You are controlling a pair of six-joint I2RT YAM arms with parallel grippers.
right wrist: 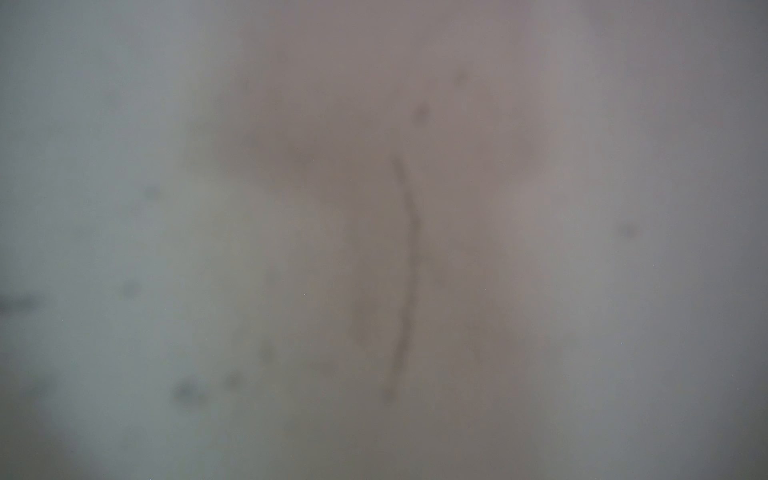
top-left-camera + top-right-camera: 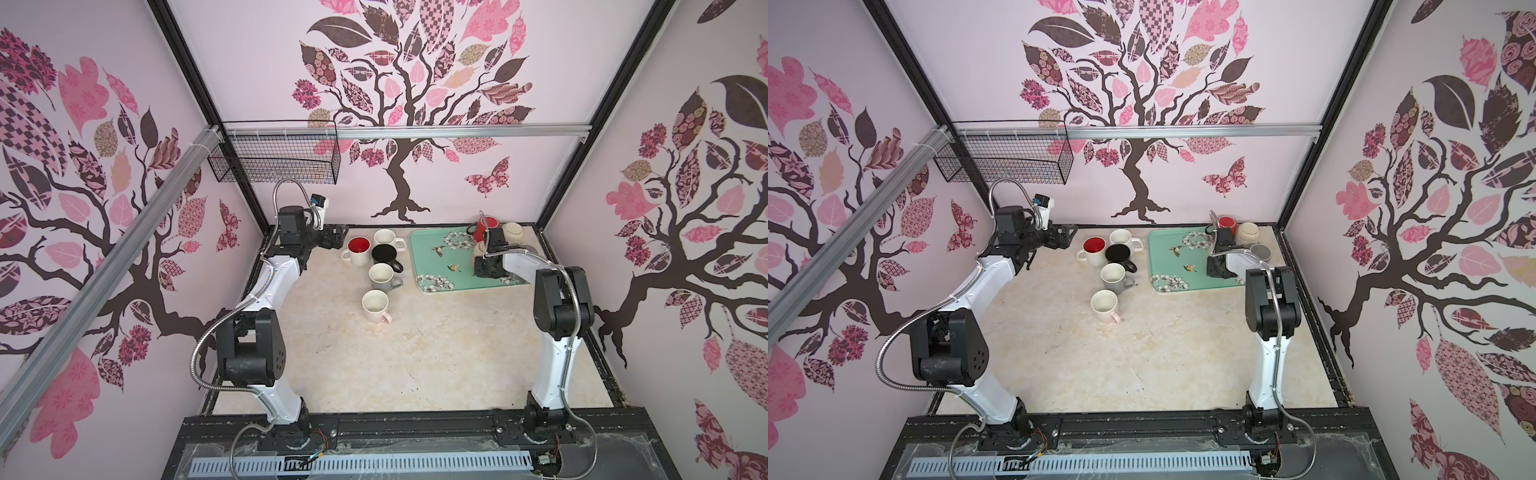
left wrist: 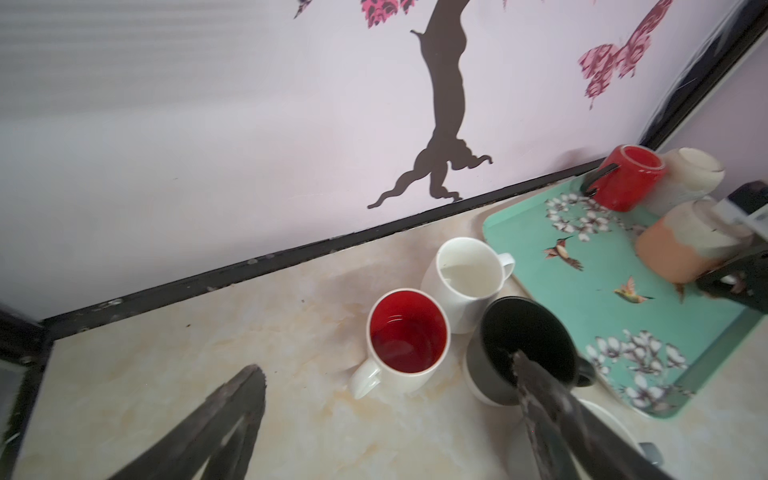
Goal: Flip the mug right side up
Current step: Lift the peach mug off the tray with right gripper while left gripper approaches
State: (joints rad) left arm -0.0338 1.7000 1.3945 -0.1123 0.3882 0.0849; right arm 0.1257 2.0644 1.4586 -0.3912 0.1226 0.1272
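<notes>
An upside-down mug [image 2: 478, 249], peach below and cream above, stands on the teal tray [image 2: 432, 266] at the back right. The left wrist view shows the mug [image 3: 681, 249] with its base up. My right gripper [image 2: 484, 270] is against its near side and shut on it. Where exactly it grips is hidden, and the right wrist view is only a blurred pale surface. My left gripper [image 2: 336, 237] hovers open and holding nothing at the back left, beside the group of upright mugs. In the left wrist view the left gripper [image 3: 386, 363] is spread wide.
Several upright mugs stand left of the tray: red-lined [image 2: 358, 249], white [image 2: 384, 237], black [image 2: 384, 254], grey [image 2: 381, 277], pink-handled cream [image 2: 375, 305]. A red mug [image 2: 484, 226] and a cream one [image 2: 513, 232] sit upside down on the tray. A wire basket [image 2: 274, 162] hangs above.
</notes>
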